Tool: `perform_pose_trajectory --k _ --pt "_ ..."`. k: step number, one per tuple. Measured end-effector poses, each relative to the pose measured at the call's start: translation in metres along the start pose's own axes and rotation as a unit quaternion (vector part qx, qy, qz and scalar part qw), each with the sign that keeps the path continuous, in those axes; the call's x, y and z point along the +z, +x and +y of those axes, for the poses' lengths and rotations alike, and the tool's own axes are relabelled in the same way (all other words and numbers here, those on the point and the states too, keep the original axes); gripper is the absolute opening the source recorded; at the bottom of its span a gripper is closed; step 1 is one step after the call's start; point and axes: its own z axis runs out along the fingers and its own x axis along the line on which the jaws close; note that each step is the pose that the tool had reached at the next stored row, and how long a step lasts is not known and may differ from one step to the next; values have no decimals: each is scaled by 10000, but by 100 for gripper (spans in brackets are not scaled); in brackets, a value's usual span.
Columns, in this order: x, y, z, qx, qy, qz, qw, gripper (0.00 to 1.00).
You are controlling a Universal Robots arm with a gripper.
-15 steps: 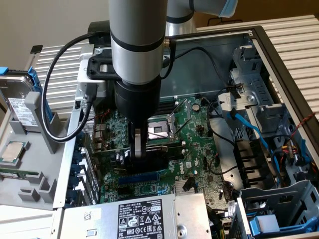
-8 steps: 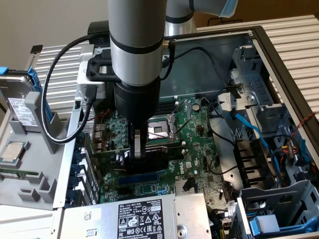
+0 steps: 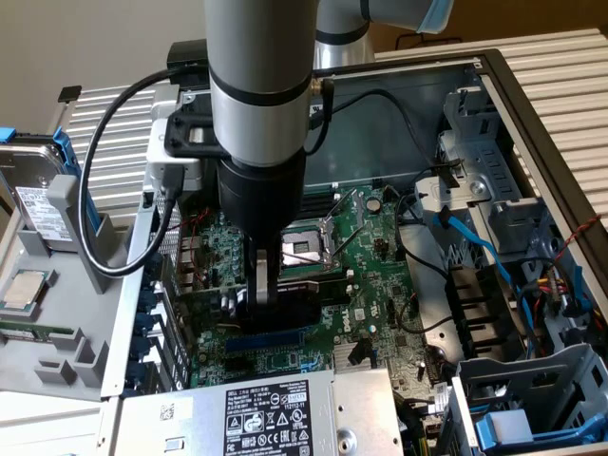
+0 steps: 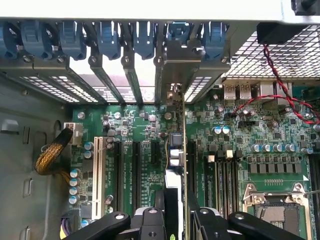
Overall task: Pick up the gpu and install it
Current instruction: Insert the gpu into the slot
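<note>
Pincer [image 4: 172, 220] pinches the thin green gpu card [image 4: 176, 150] edge-on, upright over the large green motherboard's [image 4: 260, 145] long black slots near the case's rear bracket wall; keep it vertical and aligned before pressing evenly.

This looks like a computer-assembly test bench in a lab or workshop. An opened desktop computer case [image 3: 532, 85] lies on its side with its motherboard [image 3: 370, 275] exposed, cables and drive bays at 3 o'clock. A gray parts fixture [image 3: 57, 313] at 9 o'clock holds a loose hard drive [image 3: 33, 190] and a processor chip [image 3: 24, 288]. An industrial robot arm [image 3: 258, 95] reaches in from 12 o'clock.
</note>
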Motion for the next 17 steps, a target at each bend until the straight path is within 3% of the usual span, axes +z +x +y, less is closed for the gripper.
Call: perform_pose_trajectory --k 17 --pt "25 12 -4 0 0 0 10000 27"
